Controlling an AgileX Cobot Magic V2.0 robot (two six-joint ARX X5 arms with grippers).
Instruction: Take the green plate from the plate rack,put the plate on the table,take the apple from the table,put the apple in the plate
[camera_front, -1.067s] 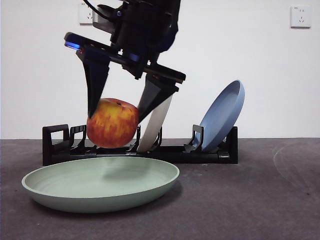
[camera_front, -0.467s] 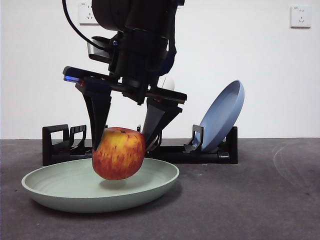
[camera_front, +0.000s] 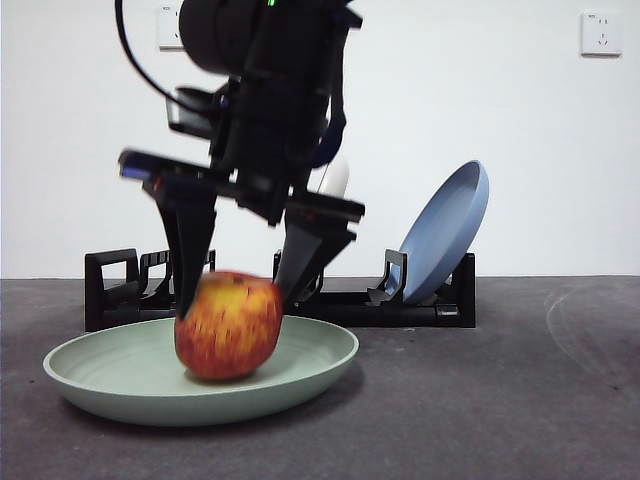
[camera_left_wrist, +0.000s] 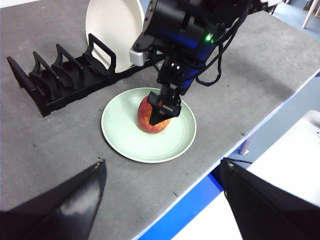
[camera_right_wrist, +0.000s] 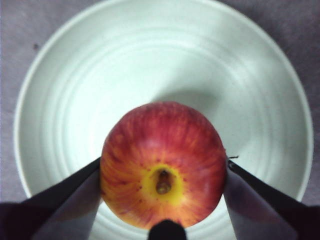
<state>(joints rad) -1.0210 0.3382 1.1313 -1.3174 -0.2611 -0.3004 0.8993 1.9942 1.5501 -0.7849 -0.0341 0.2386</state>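
The apple (camera_front: 228, 325), red streaked with yellow, sits low in the pale green plate (camera_front: 100, 385), which lies flat on the table in front of the plate rack (camera_front: 110, 275). My right gripper (camera_front: 233, 300) comes down from above and is shut on the apple, one black jaw against each side. In the right wrist view the apple (camera_right_wrist: 162, 165) shows stem up over the plate's middle (camera_right_wrist: 65, 75). My left gripper (camera_left_wrist: 162, 161) hangs high above the table, open and holding nothing, looking down on the plate (camera_left_wrist: 125, 145) and the apple (camera_left_wrist: 152, 116).
A cream-white plate (camera_left_wrist: 112, 25) stands in the rack (camera_left_wrist: 55, 85) behind the right arm. A blue plate (camera_front: 445, 235) leans in the rack's right end. The table's edge (camera_left_wrist: 225, 150) runs close to the green plate.
The right gripper has lowered the apple from above the rack's height down into the green plate. The plate and the rack have not moved.
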